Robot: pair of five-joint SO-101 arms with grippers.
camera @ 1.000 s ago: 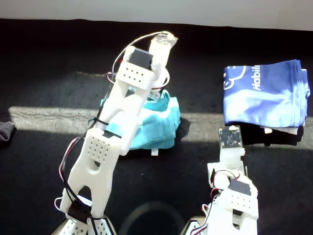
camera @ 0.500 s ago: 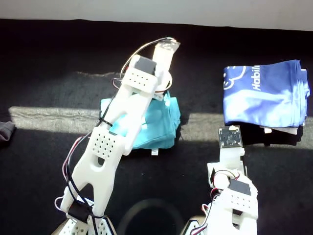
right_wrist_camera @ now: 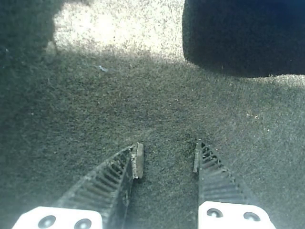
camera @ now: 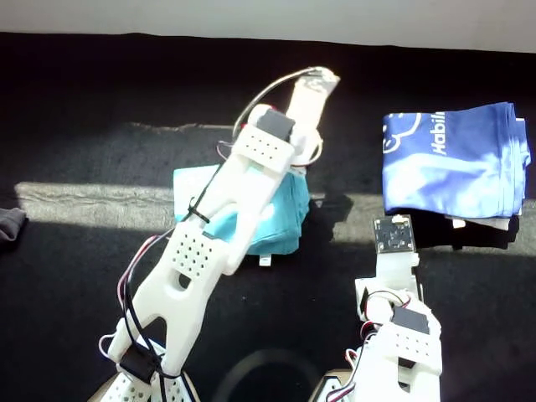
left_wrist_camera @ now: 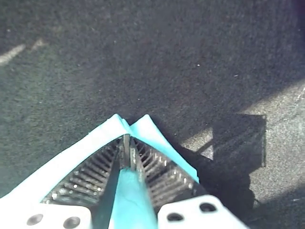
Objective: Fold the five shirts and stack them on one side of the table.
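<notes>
A folded teal shirt (camera: 280,213) lies mid-table, partly under the left arm. My left gripper (left_wrist_camera: 127,149) is shut on the teal shirt (left_wrist_camera: 126,200), pinching its edge, and the cloth hangs on both sides of the jaws over dark carpet. At the right, a blue shirt (camera: 452,159) tops a stack with a black shirt (camera: 456,228) beneath it. My right gripper (right_wrist_camera: 167,157) stands open and empty, low over the carpet near the black shirt (right_wrist_camera: 243,38). In the high view the right arm (camera: 398,310) sits at the front, short of the stack.
A grey cloth (camera: 10,223) pokes in at the left edge. A sunlit strip (camera: 84,205) crosses the dark table surface. The left arm (camera: 218,251) spans from the front edge to the table's middle. Open carpet lies at the far left and back.
The left arm has swung to the right, carrying the pinched edge of the teal shirt with it while the shirt's body stays in place. The right arm has stayed still.
</notes>
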